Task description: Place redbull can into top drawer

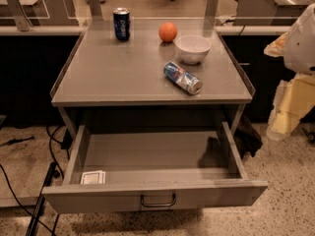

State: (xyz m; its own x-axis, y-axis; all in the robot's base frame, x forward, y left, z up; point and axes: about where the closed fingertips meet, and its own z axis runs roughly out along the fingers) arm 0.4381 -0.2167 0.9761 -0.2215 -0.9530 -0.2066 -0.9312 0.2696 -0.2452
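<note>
Redbull can [182,77] lies on its side on the grey table [113,68], right-front part of the top, long axis diagonal, with the silver end toward the front-right edge. White bowl [193,48] sits just behind it, close, but I can't tell if they touch. Orange [168,32] is just left of and behind the bowl, and the Pepsi can [121,24] stands upright at the back, well apart from the redbull can. Top drawer [147,151] is pulled out wide under the tabletop, with its dark bar handle [158,200] centred on the front panel. A small white card [93,177] lies in its front-left corner. The redbull can is not in the drawer. Gripper [290,107] shows at the right edge of the camera view as a blurred pale yellow shape under the white arm [302,38]. It is off the table's right side, well above the level of the tabletop. It is well apart from the redbull can, to the can's right, and holds nothing that can be seen. The gripper is open. Dark cables [49,146] lie on the speckled floor [285,191] to the left.
</note>
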